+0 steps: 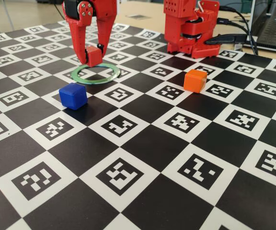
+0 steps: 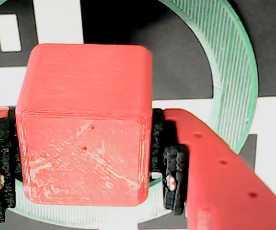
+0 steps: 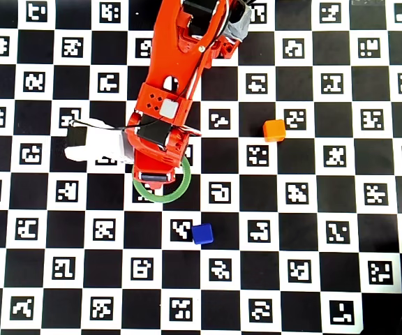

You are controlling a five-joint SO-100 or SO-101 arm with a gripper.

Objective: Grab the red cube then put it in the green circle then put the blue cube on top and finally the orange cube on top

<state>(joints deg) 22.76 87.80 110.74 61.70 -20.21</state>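
Jaws clenched on the red cube [image 2: 85, 129], seemingly just above the green circle [image 1: 96, 75].

The red cube [image 1: 94, 55] is hanging over the green circle [image 1: 98, 74], with the blue cube [image 1: 73, 96] and orange cube [image 1: 194, 80] sitting apart on the board.

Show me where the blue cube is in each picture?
Fixed view: the blue cube sits left of centre, in front of the green circle.
Wrist view: not in it; only the red cube, held in the pincer, fills the frame.
Overhead view: the blue cube lies just below centre, down and right of the green circle.
Shared landmark: the green circle.
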